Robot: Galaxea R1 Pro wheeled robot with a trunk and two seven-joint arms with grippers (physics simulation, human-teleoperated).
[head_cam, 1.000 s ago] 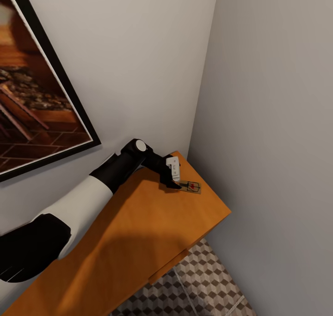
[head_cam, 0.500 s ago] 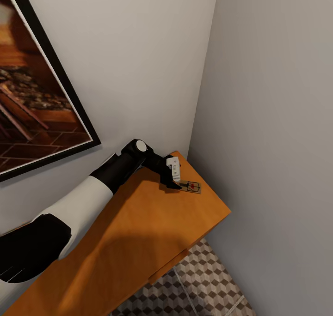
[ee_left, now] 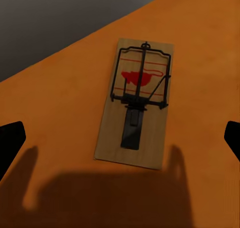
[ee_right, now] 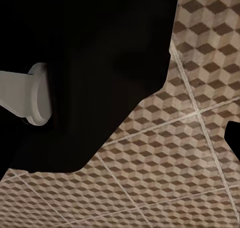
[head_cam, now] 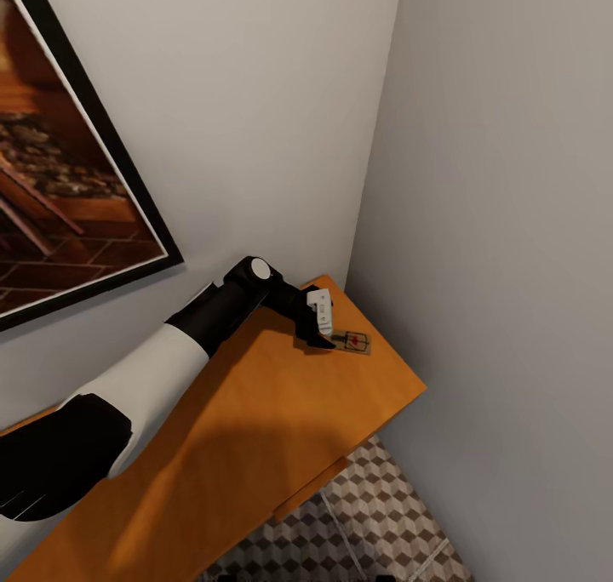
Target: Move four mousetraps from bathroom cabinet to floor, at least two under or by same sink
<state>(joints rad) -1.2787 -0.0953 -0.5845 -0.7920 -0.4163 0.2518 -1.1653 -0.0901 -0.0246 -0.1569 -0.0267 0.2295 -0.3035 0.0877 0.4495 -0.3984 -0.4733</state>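
Cabinet, orange wood, fills the lower head view; all positions below are referred to it. Bathroom floor shows past its front edge. Left gripper hangs over the cabinet top near the far corner by the walls, jaws spread wide and empty. One mousetrap lies flat on the top, directly ahead of the fingertips and between their lines, apart from both. Its long axis runs roughly along the gripper's approach. Left arm is plainly the nearer. Right gripper's opening cannot be judged.
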